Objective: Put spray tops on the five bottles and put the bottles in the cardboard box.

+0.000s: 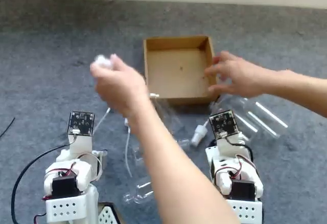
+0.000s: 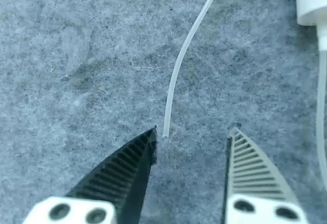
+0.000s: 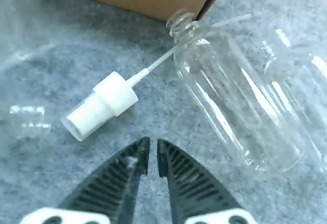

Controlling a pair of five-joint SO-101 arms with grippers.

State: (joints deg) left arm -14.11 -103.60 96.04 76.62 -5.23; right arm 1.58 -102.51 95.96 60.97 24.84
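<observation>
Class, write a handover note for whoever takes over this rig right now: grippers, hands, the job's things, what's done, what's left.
Left gripper: open, low over the carpet, a spray-top tube ending just ahead of it.
Right gripper: shut, empty, beside a loose spray top and an uncapped bottle lying down.
A person's hand holds a white item above the carpet; the other hand is at the cardboard box rim.
Done: nothing; box empty.
Left: cap five bottles, box them.
</observation>
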